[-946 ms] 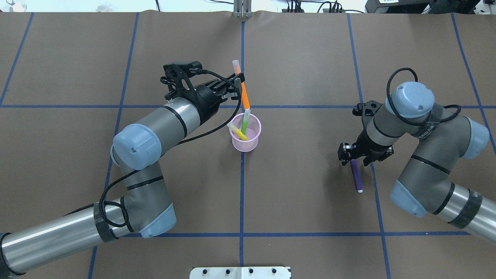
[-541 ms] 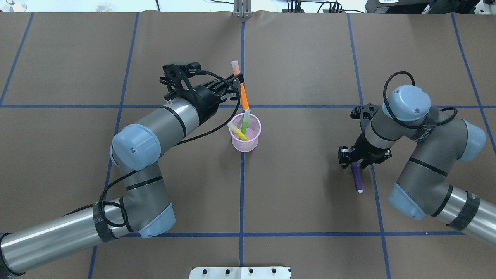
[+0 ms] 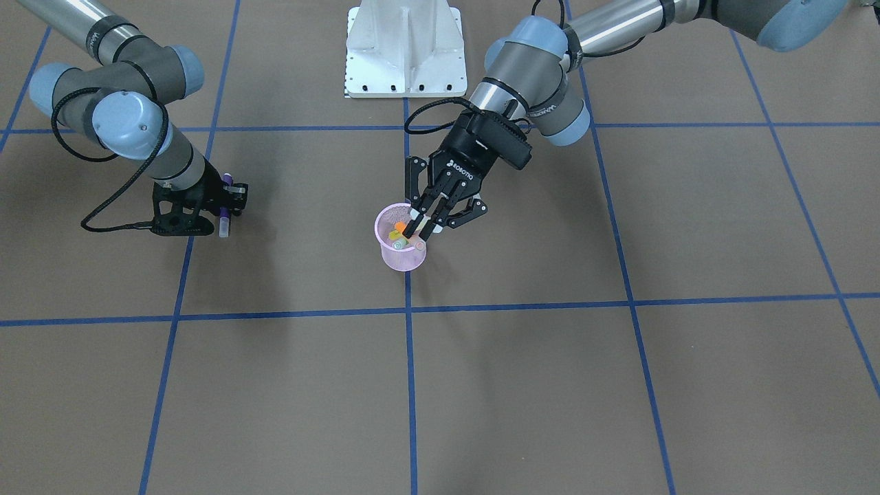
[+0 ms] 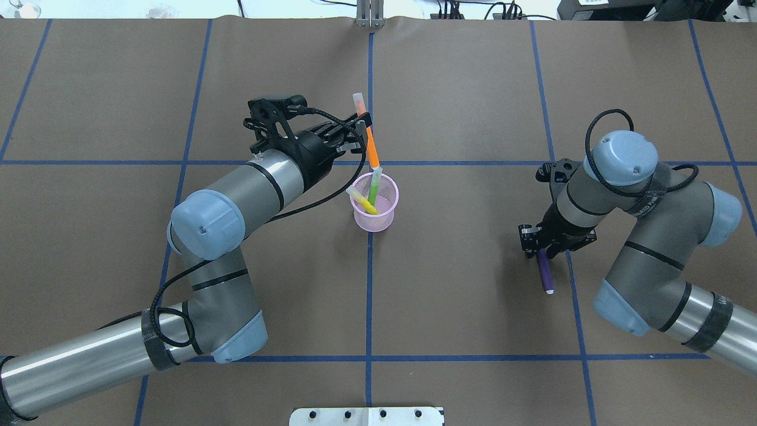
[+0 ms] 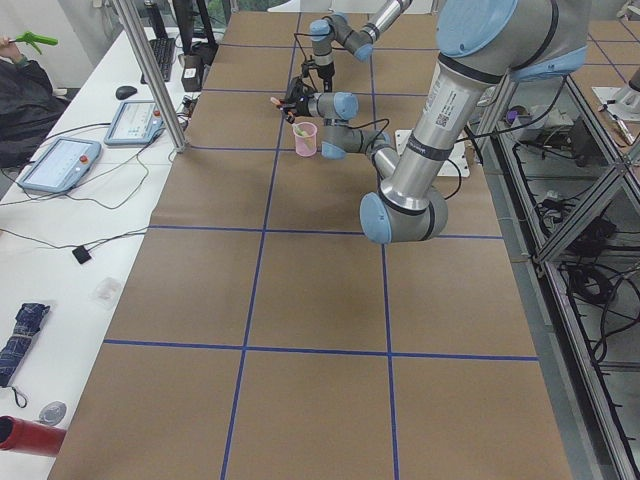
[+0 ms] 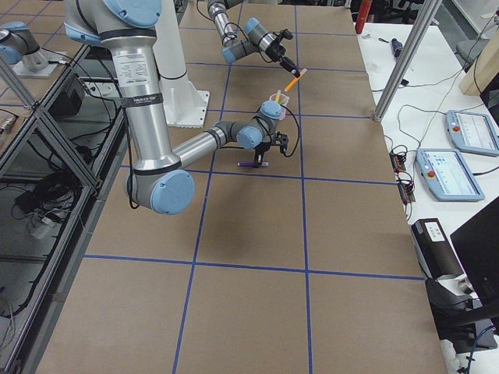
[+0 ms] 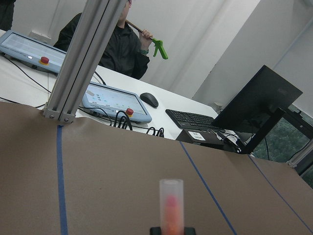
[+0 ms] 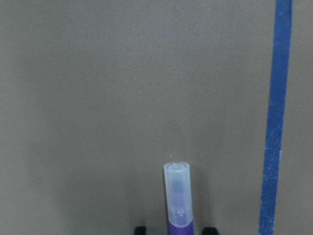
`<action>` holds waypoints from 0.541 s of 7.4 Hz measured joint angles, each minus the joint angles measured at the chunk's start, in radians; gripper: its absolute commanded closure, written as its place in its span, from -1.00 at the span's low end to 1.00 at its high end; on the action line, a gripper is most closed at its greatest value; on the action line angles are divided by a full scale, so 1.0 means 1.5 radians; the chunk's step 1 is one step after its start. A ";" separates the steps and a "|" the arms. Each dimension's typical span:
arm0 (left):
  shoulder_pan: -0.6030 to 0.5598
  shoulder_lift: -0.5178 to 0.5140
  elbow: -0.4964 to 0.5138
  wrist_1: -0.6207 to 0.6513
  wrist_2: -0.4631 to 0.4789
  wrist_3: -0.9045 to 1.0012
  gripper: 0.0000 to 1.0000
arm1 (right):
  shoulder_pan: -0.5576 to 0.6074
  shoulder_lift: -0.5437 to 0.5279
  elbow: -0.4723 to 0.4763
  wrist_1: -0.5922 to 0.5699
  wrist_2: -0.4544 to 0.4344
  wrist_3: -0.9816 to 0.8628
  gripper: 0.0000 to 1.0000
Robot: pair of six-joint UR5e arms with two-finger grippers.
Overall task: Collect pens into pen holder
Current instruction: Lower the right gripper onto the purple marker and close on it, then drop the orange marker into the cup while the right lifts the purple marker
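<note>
Brown counter (image 4: 473, 89): left pincer (image 4: 362, 129) clamps orange pen (image 4: 372, 151); right pincer (image 4: 541, 251) narrow, straddling purple pen (image 4: 545, 275). I'd grip mid-barrel: light, stiff, slick.

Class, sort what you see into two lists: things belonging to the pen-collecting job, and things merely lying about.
Job: orange pen in left gripper, purple pen at right gripper, green pen and yellow pen in pink pen holder.
Lying about: teach pendant, keyboard, mouse, folded umbrella.
</note>
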 measured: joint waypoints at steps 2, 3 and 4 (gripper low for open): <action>0.000 0.000 0.000 0.000 0.000 0.001 1.00 | 0.001 -0.001 0.001 0.000 -0.002 0.000 1.00; 0.000 0.000 0.000 0.000 0.000 0.002 1.00 | 0.004 -0.001 0.004 0.000 -0.001 0.000 1.00; 0.000 0.000 0.000 0.000 0.000 0.003 1.00 | 0.013 -0.001 0.008 0.000 0.000 0.000 1.00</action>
